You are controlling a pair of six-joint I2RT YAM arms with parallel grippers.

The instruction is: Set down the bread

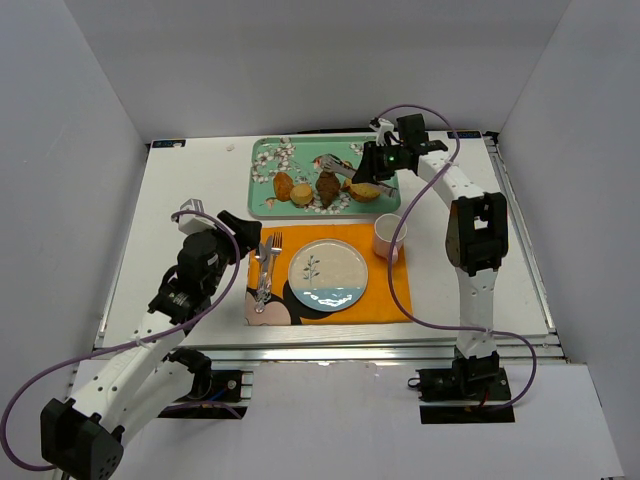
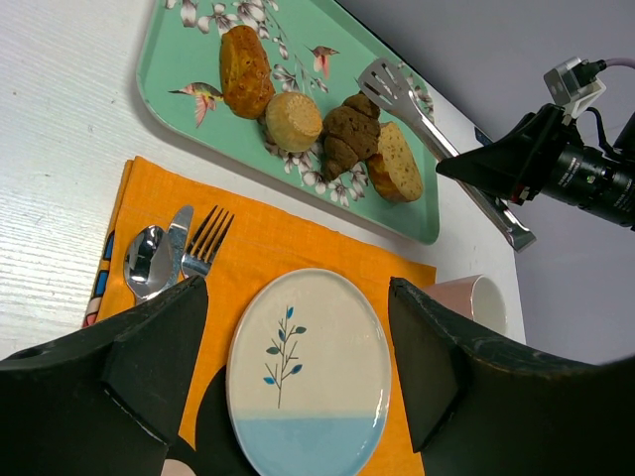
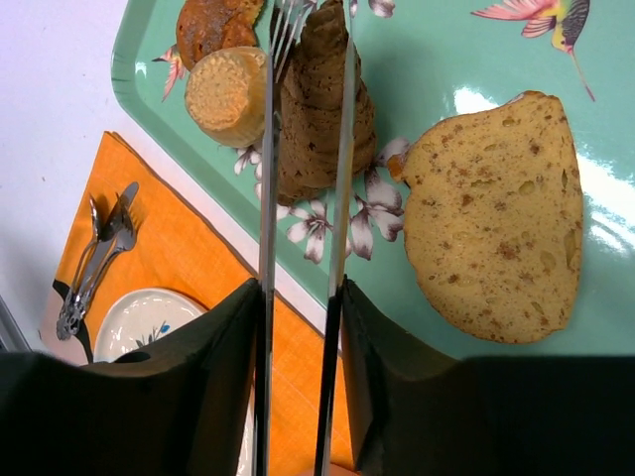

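**Tongs lined up on croissant; plate waiting**

Right gripper (image 3: 301,297) clamps the long steel kitchen tongs (image 3: 266,178), arms squeezed nearly parallel. Presumably the tool spares the bread from the fingers. The tips lie over the dark brown croissant (image 3: 316,109), which sits on the mint-green floral tray (image 3: 476,59) among three other pieces; contact unclear. Left gripper (image 2: 296,293) hovers with jaws wide and empty to the left of the round white plate with a blue band (image 2: 308,367), the likely destination.
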